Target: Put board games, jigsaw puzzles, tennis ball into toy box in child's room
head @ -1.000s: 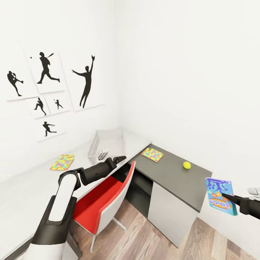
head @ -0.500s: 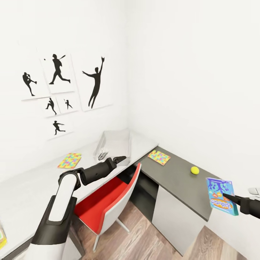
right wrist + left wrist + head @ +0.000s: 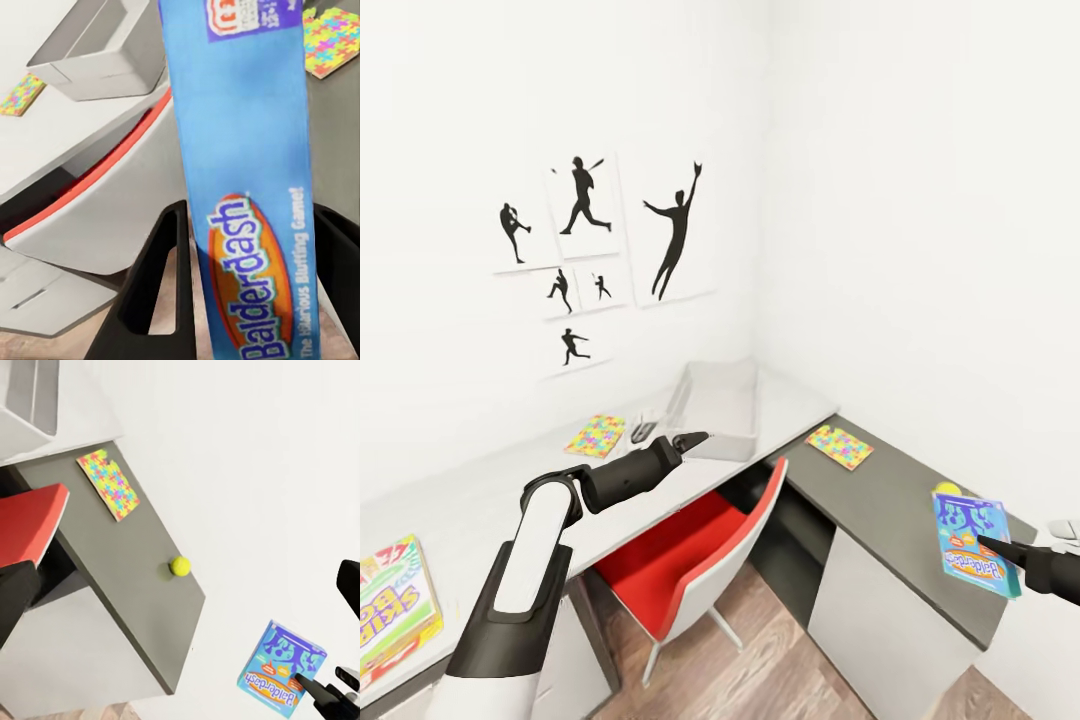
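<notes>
**Blue game box held at lower right, toy box in the corner**

While the right hand (image 3: pixel 1000 548) clamps the small blue "Balderdash" board game (image 3: pixel 970 541) between its two black fingers at the lower right of the head view, the box stands nearly upright in the air over the end of the dark grey worktop (image 3: pixel 900 510). Just above the box's top edge, a sliver of the yellow-green tennis ball (image 3: pixel 947 488) peeks out. Further up and left on that dark top lies one multicolour jigsaw puzzle (image 3: pixel 840 446). At the centre of the frame, the light grey toy box (image 3: pixel 720 410) sits on the light grey worktop (image 3: pixel 480 490) near the room's corner. Left of it, the second jigsaw puzzle (image 3: pixel 596 435) lies flat. The left hand (image 3: pixel 695 438) hangs over the front edge of the light top, just before the toy box, with its fingers spread wide and nothing between them. A red chair (image 3: pixel 695 545) stands below it. At the lower left edge, the "Skip-Bo" board game (image 3: pixel 395 600) lies on the light top. Black baseball-player prints (image 3: pixel 605 240) hang on the wall at upper left.
</notes>
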Controlling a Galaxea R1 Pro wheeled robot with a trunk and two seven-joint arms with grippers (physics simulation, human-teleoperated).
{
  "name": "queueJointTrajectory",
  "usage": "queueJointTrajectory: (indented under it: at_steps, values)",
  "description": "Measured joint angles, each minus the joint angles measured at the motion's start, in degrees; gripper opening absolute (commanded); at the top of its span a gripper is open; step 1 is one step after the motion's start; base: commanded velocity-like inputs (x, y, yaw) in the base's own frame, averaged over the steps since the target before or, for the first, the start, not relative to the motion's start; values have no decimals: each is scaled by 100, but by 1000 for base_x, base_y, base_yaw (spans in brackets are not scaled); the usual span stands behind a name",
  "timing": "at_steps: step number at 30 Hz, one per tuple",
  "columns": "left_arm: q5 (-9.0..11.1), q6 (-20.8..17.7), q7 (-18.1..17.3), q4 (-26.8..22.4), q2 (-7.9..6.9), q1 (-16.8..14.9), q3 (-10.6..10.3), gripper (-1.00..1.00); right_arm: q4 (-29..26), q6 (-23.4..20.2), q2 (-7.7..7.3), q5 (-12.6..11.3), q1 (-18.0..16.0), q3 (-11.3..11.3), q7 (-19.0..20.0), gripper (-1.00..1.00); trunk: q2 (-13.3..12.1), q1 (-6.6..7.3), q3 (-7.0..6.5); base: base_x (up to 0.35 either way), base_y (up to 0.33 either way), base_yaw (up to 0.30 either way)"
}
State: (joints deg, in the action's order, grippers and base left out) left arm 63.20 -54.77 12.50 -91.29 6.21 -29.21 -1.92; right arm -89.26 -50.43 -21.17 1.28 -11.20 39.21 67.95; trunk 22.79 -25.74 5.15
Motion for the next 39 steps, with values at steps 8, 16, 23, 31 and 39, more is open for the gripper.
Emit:
queueJointTrajectory:
  at_steps: [8,16,23,31,39]
  values:
    - [-2,12,-6,4,-4,1,-2,100,0,-3,2,2,1,1,2,-100,0,1,-19,50,0,217]
    - [-7,16,-7,9,-5,1,-3,100,0,1,31,13,2,1,1,-100,0,3,-23,248,0,56]
    - [-2,18,-8,11,-7,0,-4,100,0,4,47,18,7,2,2,-100,0,3,-24,316,0,14]
    - [-28,30,5,11,-7,0,-15,100,0,0,34,18,4,2,0,-100,0,3,-24,307,0,3]
    - [-41,34,4,11,-5,0,-21,100,-1,-12,23,4,2,2,-35,-100,0,1,-25,103,0,1]
